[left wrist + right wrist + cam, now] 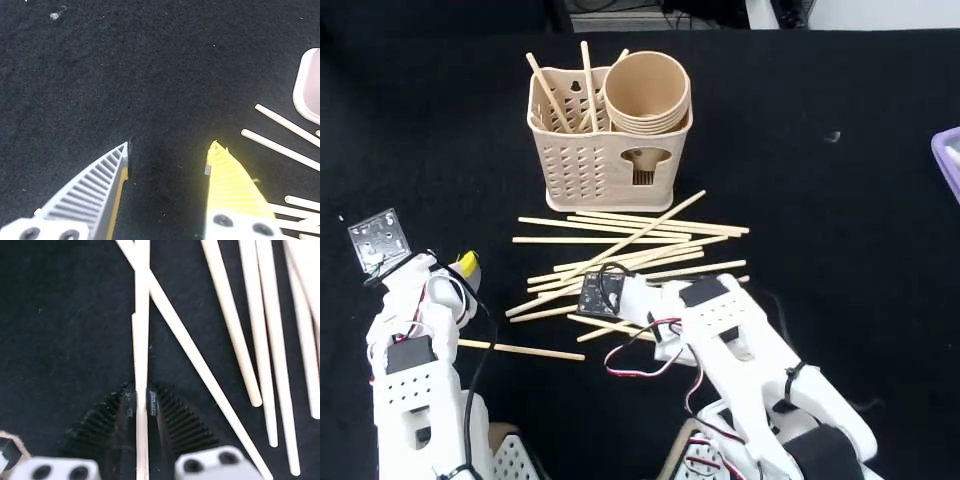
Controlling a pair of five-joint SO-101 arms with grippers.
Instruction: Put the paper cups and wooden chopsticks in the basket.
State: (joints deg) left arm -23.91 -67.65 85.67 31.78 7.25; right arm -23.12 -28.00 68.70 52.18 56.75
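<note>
The beige basket (582, 168) stands at the back, with stacked paper cups (646, 92) in one compartment and a few wooden chopsticks (552, 95) upright in the other. Several loose chopsticks (630, 240) lie in a pile on the black cloth in front of it. At the pile's near edge, my right gripper (141, 399) is shut on one chopstick (141, 340) that runs straight out between its black fingers. My left gripper (170, 147) hovers open over bare cloth to the left of the pile, with nothing between its grey and yellow fingers.
One chopstick (520, 349) lies apart, just right of the left arm (415, 350). A corner of the basket (307, 85) and some chopstick ends (280, 145) appear in the left wrist view. A purple object (948, 160) sits at the table's right edge.
</note>
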